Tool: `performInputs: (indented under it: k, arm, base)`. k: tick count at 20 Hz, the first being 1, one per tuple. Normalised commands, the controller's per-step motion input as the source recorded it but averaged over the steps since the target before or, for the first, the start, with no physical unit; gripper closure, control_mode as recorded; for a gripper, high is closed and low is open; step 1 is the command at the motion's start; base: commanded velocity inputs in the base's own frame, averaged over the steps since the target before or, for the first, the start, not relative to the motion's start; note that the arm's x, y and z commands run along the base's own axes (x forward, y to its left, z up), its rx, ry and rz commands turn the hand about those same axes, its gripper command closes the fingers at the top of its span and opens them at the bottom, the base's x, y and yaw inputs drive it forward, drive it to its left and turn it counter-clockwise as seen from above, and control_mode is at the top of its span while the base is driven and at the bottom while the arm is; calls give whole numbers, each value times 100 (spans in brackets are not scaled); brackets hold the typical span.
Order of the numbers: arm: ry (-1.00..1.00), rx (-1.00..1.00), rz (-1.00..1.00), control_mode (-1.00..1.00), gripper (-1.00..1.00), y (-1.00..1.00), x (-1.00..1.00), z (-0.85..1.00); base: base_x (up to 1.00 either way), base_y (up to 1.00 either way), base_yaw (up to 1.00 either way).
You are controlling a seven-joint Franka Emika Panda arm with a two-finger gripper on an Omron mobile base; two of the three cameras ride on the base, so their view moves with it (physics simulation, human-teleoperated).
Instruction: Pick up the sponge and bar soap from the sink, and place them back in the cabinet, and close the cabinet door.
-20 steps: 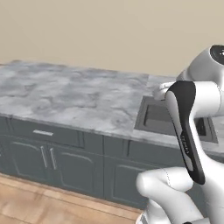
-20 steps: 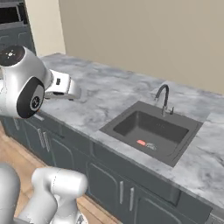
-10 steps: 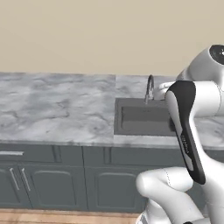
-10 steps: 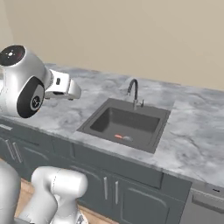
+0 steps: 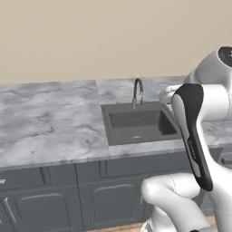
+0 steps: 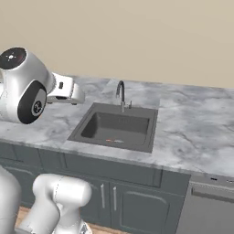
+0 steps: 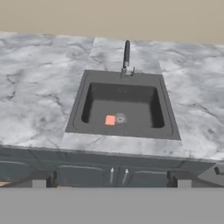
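One small pink-orange bar soap (image 7: pixel 110 120) lies flat on the floor of the sink (image 7: pixel 167 120), just beside the round drain (image 7: pixel 120 117) and to its left in the hand view. In the right base view the same bar shows as a thin reddish sliver (image 6: pixel 110 140) near the front wall of the basin (image 6: pixel 82 129). In the left base view the front wall of the sink (image 5: pixel 107 122) hides part of the basin floor.

A curved metal faucet (image 7: pixel 126 57) stands at the back edge of the sink, rising from its dark grey rim, and the grey marble surface (image 7: pixel 39 96) surrounds the basin on all sides. Below the front edge of the surface run dark grey base cabinets (image 6: pixel 130 196) with slim vertical handles, and a lighter grey panel (image 6: pixel 205 212) sits at the far right of the right base view. A plain beige wall (image 5: pixel 90 41) stands behind the surface.

The end effector (image 7: pixel 111 181) hangs well above and in front of the sink, looking down on it, with its two finger tips (image 7: pixel 40 180) spread wide apart and nothing between them. The white arm (image 5: pixel 195 131) rises at the right of the left base view, partly covering the right rim of the sink.
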Motion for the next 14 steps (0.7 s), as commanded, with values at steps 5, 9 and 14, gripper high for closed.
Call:
performInputs:
  k: [5, 9, 14]
  arm:
    - [0, 0, 0, 100, -100, 0, 0, 0]
    - [0, 0, 0, 100, -100, 0, 0, 0]
    - [0, 0, 0, 100, -100, 0, 0, 0]
  base:
    - [58, 39, -17]
    - [55, 25, -13]
    - [59, 7, -2]
